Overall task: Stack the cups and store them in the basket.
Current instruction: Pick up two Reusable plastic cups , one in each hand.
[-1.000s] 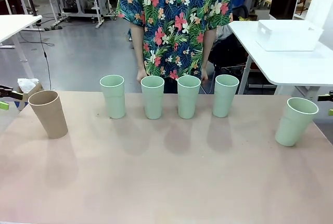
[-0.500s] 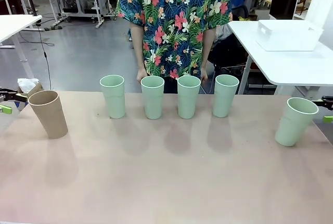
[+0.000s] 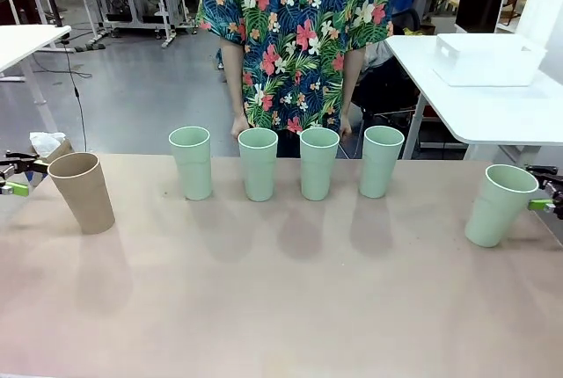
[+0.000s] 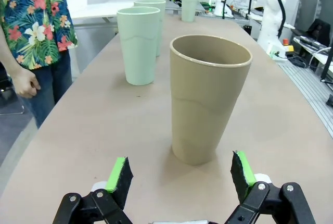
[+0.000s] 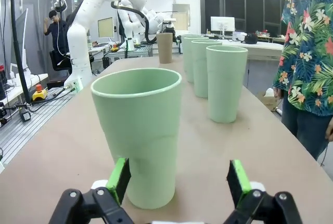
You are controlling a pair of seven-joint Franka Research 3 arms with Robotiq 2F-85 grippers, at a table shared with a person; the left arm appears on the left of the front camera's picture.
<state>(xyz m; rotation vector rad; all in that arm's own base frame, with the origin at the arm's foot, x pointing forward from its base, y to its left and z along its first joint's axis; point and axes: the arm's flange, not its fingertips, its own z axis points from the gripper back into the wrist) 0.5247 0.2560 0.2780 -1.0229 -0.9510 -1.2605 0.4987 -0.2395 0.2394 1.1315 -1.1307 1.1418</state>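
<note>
My left gripper (image 4: 181, 165) gapes empty, facing the tan-brown tapered plastic tumbler (image 4: 210, 104). I'd straddle it squarely, then close mid-wall.

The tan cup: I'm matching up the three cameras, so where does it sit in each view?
Front view: the tan cup stands at the left end of the table.
Left wrist view: tan cup at centre, large, just ahead of the left gripper.
Right wrist view: tan cup small, upper middle, beyond the mint cups.
Shared landmark: the person's floral shirt.
</note>
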